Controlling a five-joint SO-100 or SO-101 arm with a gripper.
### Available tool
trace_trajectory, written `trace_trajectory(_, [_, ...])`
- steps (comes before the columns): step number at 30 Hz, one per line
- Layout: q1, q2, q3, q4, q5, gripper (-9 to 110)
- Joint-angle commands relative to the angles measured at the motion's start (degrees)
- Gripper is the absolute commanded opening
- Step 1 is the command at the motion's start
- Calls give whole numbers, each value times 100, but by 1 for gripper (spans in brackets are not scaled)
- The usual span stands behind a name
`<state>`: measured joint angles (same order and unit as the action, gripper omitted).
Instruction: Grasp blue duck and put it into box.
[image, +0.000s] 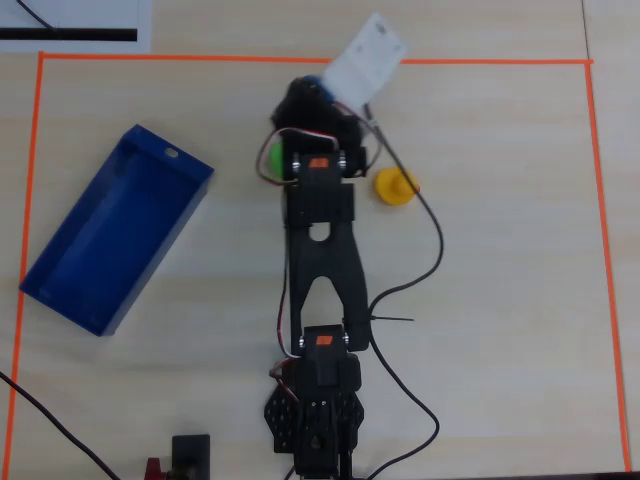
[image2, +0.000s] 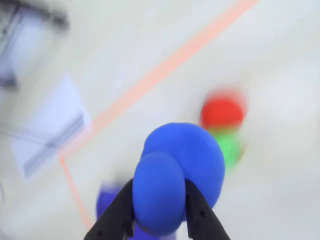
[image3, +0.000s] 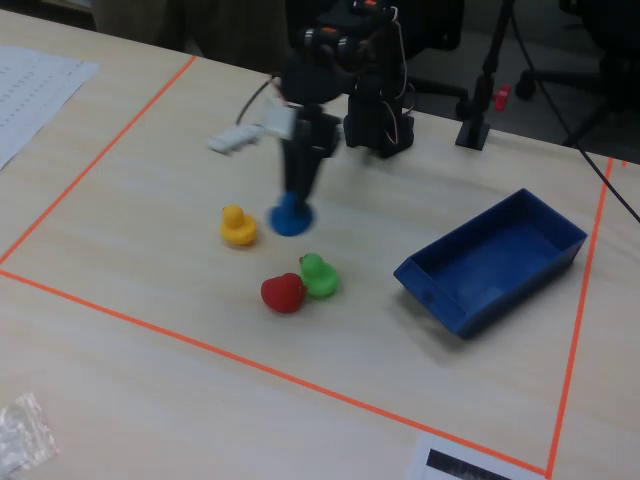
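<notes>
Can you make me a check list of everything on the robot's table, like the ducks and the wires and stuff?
Surface: pale wooden table marked with orange tape lines.
Job's things: blue duck between the end effector's fingers; box holds nothing, seen in the overhead view.
Clutter: yellow duck, green duck touching the red duck, white tag on the arm, plastic bag.
Grippers: end effector shut on the blue duck.
Cables: black cable trailing beside the arm.
Surroundings: printed papers at table edges, chairs behind.
</notes>
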<state>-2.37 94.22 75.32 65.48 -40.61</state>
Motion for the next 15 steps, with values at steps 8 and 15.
trace_trajectory(8, [-3313,-932,-272,431,1406,0])
trace_trajectory(15, [-4263,-1731,-343,158,1459,1])
